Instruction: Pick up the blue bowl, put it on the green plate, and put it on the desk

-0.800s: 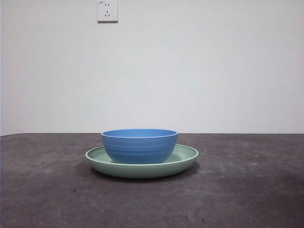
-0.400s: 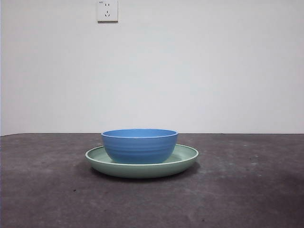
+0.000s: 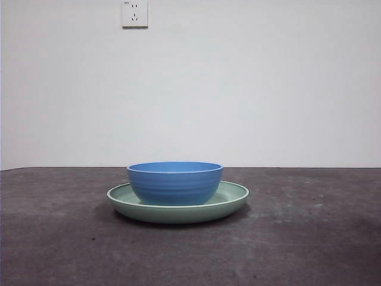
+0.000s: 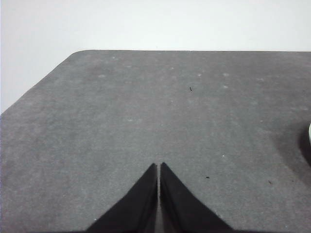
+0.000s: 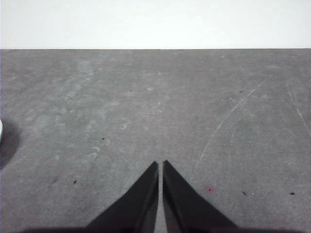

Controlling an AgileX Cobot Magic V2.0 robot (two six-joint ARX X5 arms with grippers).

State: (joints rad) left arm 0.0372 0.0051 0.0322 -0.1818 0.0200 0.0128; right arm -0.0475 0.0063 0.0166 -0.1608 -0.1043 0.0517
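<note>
No movement to call here: from the front, nothing has shifted across the last second. The bowl [image 3: 175, 182] sits in the plate [image 3: 233, 201] just where it did, and neither arm has come into that view.

Medium-blue ridged bowl [image 3: 175, 183], pale mint-green plate [image 3: 235, 199], speckled dark grey desk [image 3: 309, 238]

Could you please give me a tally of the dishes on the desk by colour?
Blue: 1, the blue bowl, sitting in the plate.
Green: 1, the green plate, resting on the desk.
Total: 2 dishes.
</note>
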